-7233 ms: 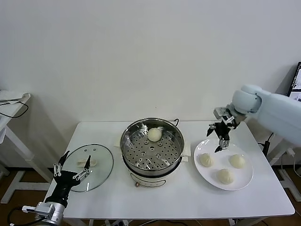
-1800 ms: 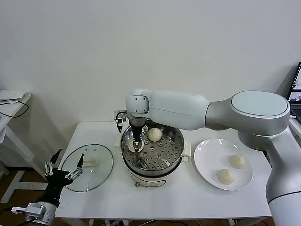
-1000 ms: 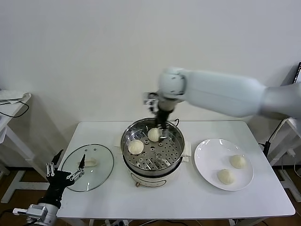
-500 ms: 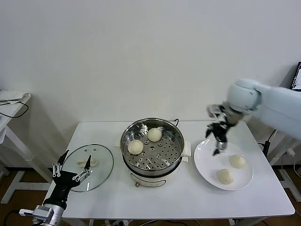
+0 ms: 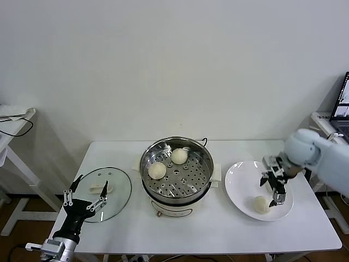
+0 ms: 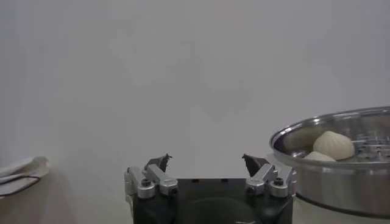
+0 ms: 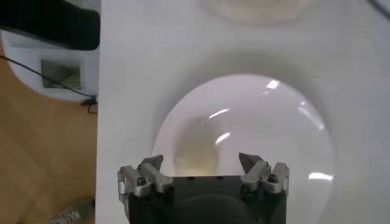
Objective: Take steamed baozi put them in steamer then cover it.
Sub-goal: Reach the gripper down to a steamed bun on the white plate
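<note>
My right claw (image 5: pixel 277 189) now down over plate (image 5: pixel 240 191), wide open, empty, bun (image 5: pixel 261 204) just beside; half second ago hung higher. Left claw (image 5: pixel 84 195) open, parked.

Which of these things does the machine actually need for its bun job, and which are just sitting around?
Part of the job:
- baozi in the steamer
- baozi on the plate
- steamer
- glass lid
- white plate
- right claw, open above the plate

Just lying about:
- white table
- left claw, open, idle by the lid
</note>
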Action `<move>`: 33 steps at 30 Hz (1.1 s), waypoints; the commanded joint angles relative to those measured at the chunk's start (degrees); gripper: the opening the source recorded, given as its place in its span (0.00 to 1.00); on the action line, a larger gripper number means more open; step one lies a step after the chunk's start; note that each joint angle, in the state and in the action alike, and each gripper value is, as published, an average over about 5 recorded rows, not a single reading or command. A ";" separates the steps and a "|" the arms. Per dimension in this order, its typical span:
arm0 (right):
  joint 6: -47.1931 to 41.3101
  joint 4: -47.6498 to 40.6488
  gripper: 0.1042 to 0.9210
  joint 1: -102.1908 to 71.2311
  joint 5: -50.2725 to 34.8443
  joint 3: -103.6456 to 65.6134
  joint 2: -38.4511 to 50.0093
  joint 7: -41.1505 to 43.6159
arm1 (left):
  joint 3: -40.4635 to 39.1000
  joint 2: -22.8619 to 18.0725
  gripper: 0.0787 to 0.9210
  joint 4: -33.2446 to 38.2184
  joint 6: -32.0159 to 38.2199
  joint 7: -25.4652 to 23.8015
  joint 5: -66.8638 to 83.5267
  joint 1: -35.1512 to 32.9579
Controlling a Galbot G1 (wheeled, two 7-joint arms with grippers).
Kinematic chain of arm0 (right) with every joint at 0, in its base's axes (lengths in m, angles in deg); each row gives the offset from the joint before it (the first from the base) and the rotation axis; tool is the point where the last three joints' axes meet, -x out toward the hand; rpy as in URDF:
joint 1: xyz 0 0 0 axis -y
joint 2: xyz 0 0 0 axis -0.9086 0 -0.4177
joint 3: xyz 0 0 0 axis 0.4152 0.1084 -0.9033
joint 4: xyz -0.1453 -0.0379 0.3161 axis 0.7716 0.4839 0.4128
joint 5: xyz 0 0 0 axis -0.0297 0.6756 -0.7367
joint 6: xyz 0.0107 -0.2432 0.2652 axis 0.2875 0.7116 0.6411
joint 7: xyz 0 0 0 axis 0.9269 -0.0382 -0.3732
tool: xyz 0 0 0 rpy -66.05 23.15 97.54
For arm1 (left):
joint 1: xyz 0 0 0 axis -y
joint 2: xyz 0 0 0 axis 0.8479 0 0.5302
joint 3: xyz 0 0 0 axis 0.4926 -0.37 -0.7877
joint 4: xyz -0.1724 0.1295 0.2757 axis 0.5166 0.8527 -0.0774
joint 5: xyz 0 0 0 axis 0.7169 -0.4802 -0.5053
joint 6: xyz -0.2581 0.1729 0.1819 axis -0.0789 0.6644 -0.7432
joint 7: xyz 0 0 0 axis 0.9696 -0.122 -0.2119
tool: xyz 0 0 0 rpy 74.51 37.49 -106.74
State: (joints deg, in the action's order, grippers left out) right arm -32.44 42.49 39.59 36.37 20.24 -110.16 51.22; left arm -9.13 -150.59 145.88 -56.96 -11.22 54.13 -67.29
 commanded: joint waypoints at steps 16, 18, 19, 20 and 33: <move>1.17 -6.53 0.88 -19.15 7.50 -16.84 -3.95 -4.87 | -0.95 0.10 0.88 -0.43 0.18 0.08 -0.69 0.10; 1.15 -6.80 0.88 -19.17 7.53 -16.94 -4.30 -5.02 | -0.99 0.12 0.88 -0.45 0.20 0.08 -0.75 0.13; 1.13 -6.94 0.88 -19.17 7.53 -17.00 -4.50 -5.10 | -1.02 0.15 0.88 -0.47 0.20 0.07 -0.82 0.16; 1.11 -7.04 0.88 -19.15 7.53 -17.05 -4.67 -5.15 | -1.05 0.20 0.88 -0.48 0.21 0.08 -0.89 0.18; 0.88 -7.39 0.76 -19.01 7.33 -17.15 -5.44 -5.05 | -1.54 0.71 0.88 -0.82 0.30 0.22 -1.33 0.38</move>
State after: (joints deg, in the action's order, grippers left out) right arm -31.59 35.45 21.62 43.41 3.96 -115.19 46.41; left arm -10.51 -150.02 145.15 -56.67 -11.02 52.82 -66.95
